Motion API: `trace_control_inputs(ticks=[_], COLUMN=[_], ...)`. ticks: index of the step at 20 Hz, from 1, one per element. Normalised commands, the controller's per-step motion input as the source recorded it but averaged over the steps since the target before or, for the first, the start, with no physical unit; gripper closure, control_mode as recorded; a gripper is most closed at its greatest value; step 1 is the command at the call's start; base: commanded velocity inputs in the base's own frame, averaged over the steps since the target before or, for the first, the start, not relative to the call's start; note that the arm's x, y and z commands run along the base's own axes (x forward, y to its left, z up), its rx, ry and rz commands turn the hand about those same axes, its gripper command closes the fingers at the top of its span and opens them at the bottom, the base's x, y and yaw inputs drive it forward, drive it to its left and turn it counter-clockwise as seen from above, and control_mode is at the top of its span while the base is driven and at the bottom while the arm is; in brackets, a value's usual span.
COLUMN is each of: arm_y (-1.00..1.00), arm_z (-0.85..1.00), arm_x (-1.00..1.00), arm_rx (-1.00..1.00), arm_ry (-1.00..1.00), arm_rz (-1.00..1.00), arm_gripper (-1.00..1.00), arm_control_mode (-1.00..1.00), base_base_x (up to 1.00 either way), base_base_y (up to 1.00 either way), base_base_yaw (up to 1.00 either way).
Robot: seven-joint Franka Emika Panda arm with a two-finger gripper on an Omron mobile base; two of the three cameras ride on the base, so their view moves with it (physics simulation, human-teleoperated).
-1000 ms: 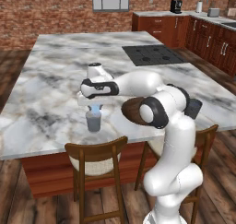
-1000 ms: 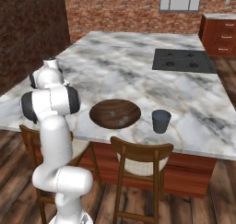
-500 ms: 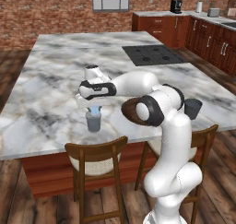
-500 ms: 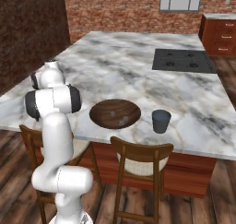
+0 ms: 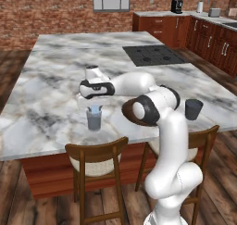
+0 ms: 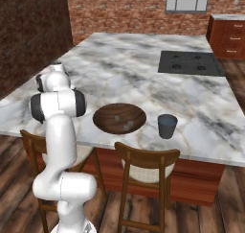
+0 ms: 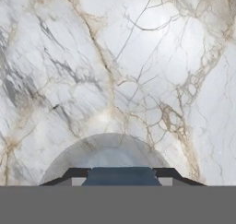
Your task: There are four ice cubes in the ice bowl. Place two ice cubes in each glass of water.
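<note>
Left base view: the gripper [image 5: 94,107] hangs directly over the near glass [image 5: 94,119], fingertips at its rim. The second glass [image 5: 193,109] stands well off to the gripper's right, past the arm.

Right base view: the bowl [image 6: 119,117] sits between arm and second glass [image 6: 167,126], a pale cube [image 6: 126,128] on its near side. Cubes look tiny, light, hard and slick; best pinched across flat faces.

Hand view: the fingertips frame something blue just above the glass [image 7: 73,156], jaws about half open. That is a held cube.

The marble counter [image 7: 138,71] is smooth and level, with free room all round.
</note>
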Motion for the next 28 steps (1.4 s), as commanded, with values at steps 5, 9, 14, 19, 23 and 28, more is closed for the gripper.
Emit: trace_control_inputs(ticks=[5, 9, 14, 19, 23, 28], arm_y=[0.13, 0.16, 0.04, -0.06, -0.77, -1.00], arm_z=[0.00, 0.00, 0.00, 0.04, 0.27, 0.01], arm_x=[0.02, 0.00, 0.00, 0.00, -0.43, -0.62], arm_rx=[0.00, -0.01, 0.00, 0.00, 0.09, 0.04], arm_ry=[0.00, 0.00, 0.00, 0.00, 0.00, -0.03], arm_rz=[0.00, -0.01, -0.01, -0.01, -0.03, -0.15], arm_gripper=[-1.00, -1.00, -1.00, -1.00, -1.00, -1.00], arm_control_mode=[-1.00, -1.00, -1.00, -1.00, -1.00, -1.00], base_base_x=[0.00, 0.00, 0.00, 0.00, 0.00, 0.00], base_base_y=[0.00, 0.00, 0.00, 0.00, 0.00, 0.00], base_base_yaw=[0.00, 0.00, 0.00, 0.00, 0.00, 0.00])
